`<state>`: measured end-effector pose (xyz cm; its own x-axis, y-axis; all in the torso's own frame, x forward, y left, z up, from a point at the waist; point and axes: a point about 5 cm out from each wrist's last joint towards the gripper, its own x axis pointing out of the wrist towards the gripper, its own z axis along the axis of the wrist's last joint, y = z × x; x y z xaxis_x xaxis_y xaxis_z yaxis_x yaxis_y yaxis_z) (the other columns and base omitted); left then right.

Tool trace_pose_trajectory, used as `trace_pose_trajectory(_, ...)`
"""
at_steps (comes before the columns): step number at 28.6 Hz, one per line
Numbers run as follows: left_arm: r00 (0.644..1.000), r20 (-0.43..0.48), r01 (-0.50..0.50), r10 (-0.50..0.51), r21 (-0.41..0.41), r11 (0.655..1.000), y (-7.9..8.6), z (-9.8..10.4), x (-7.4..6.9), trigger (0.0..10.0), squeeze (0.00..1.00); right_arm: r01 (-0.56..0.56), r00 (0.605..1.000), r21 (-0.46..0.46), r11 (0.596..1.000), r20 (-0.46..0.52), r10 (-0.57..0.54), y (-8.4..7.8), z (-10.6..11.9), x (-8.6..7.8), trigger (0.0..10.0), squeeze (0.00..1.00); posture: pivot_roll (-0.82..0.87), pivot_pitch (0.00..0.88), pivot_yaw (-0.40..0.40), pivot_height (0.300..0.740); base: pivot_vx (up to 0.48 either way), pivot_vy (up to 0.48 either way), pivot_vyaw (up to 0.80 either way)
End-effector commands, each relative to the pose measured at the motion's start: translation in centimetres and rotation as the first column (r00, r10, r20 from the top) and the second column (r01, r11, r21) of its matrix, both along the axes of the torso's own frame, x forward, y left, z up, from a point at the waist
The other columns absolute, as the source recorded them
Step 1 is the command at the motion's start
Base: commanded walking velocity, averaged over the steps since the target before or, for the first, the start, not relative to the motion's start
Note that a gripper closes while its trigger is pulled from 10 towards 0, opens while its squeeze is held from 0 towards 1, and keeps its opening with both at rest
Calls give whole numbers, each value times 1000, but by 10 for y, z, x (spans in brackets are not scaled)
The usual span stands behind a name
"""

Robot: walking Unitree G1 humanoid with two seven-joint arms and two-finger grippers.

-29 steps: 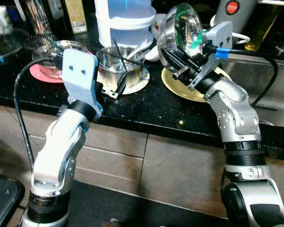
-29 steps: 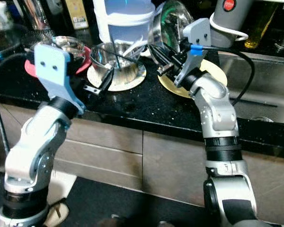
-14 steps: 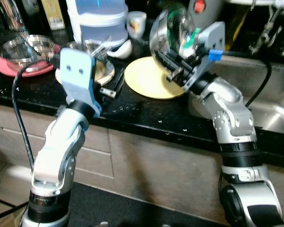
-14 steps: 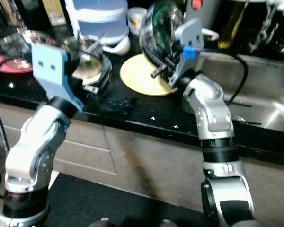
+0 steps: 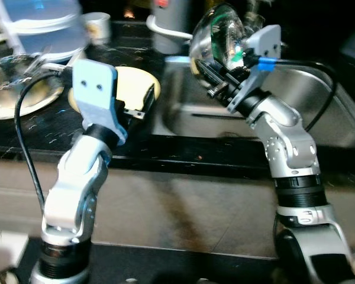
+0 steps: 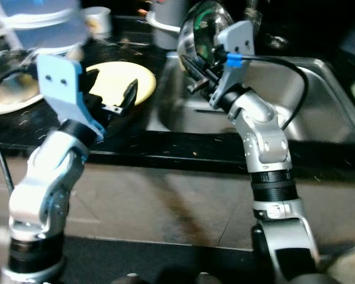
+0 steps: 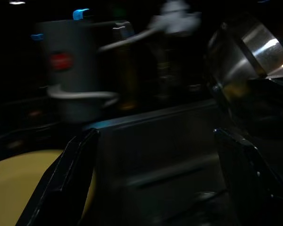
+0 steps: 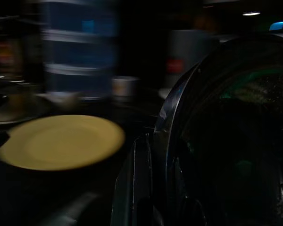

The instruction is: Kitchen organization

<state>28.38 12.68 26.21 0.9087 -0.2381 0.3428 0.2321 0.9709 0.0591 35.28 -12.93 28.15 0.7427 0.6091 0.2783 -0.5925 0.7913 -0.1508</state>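
Observation:
A shiny steel bowl (image 5: 220,34) is tilted on its side above the left end of the sink (image 5: 319,112), with my right gripper (image 5: 211,80) shut on its rim. In the right wrist view the steel bowl (image 8: 226,141) looms close beside one black finger (image 8: 137,188). My left gripper (image 5: 143,105) hovers open and empty over the right edge of a yellow plate (image 5: 130,83) on the black counter. The left wrist view looks between its spread fingers (image 7: 70,179) toward the sink and the steel bowl (image 7: 245,61).
A white plate (image 5: 18,100) carrying steel ware sits at the far left. Behind it stand a blue-and-white container (image 5: 41,29) and a small cup (image 5: 97,23). A grey appliance (image 5: 171,23) stands behind the sink's left corner. The black counter edge (image 5: 183,163) runs across the front.
The whole picture has swung right, from the counter to the sink. The right gripper, still holding the bowl, has gone from above the yellow plate to above the sink.

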Motion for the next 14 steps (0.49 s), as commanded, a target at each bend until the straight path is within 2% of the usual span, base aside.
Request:
trace_pose_trajectory(1,1000,-6,-7,7,-1,1000,2,-1,0,10000,0,-9,999,3,1000,38,9,4,8,-2,10000,0,22,49,-24,740,0,0,-800)
trace_pose_trajectory(7,1000,-10,8,-8,-7,1000,1,-2,0,10000,0,-3,999,2,1000,54,3,5,9,-3,10000,0,22,49,-24,740,0,0,0)
trace_pose_trajectory(11,1000,-8,5,-5,-8,1000,0,-2,-1,10000,0,-3,999,-4,1000,54,3,6,9,-3,10000,0,21,50,-25,740,0,-480,0)
trace_pose_trajectory(14,1000,-13,-6,6,-10,1000,1,-2,0,10000,0,1,998,-26,1000,59,1,8,7,-2,10000,0,21,51,-26,740,0,-262,0)
